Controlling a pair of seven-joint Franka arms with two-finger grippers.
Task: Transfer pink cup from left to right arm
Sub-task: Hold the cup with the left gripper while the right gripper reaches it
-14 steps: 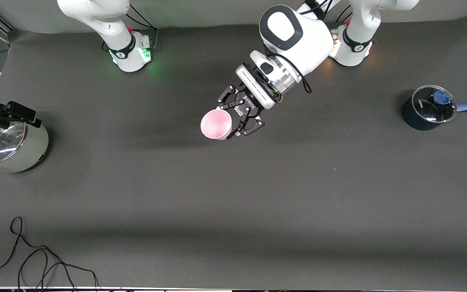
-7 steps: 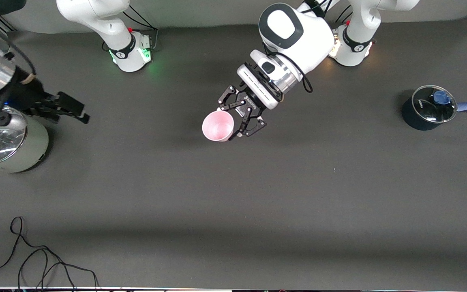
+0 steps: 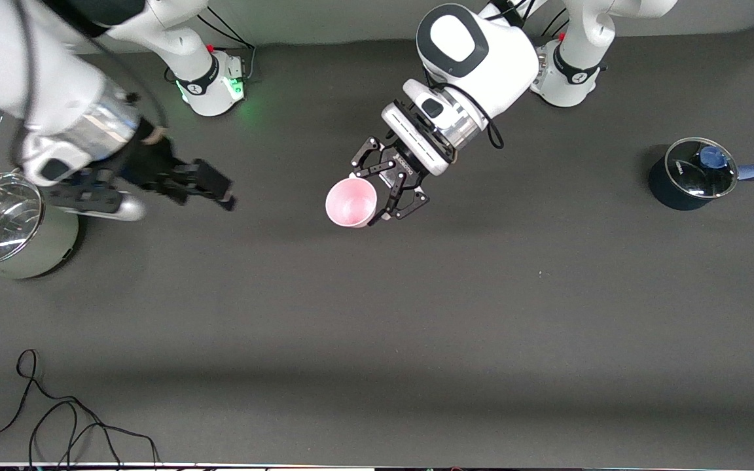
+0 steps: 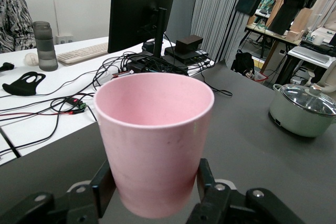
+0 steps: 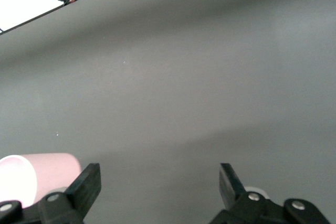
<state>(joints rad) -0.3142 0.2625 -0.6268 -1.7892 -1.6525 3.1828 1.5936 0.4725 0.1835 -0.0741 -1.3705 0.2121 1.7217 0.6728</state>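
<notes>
1. A black cable (image 3: pixel 56 425) is lying in loops on the tabletop (image 3: pixel 416 327) at the edge nearest the front camera, toward the right arm's end.
2. A pale green pot (image 3: pixel 7 229) with a glass lid is sitting farther from the front camera than the cable, at the right arm's end of the tabletop; it is also showing in the left wrist view (image 4: pixel 306 110).
3. The pink cup (image 3: pixel 350 202) is being held upright above the middle of the tabletop, with its open mouth facing up.
4. The left gripper (image 3: pixel 377 196) is gripping the cup low on its wall, one of its fingers (image 4: pixel 206 174) pressing on each side of the cup (image 4: pixel 153 140).
5. The right gripper (image 3: pixel 210 190) is hanging over the tabletop between the green pot and the cup, well apart from the cup.
6. The right gripper's fingers (image 5: pixel 88 184) are standing wide open around nothing, and the cup (image 5: pixel 37 174) is showing at the edge of the right wrist view, just beside one finger.
7. A dark blue saucepan (image 3: pixel 694 173) with a glass lid and a blue handle is sitting at the left arm's end of the tabletop, farther from the front camera than the green pot.
</notes>
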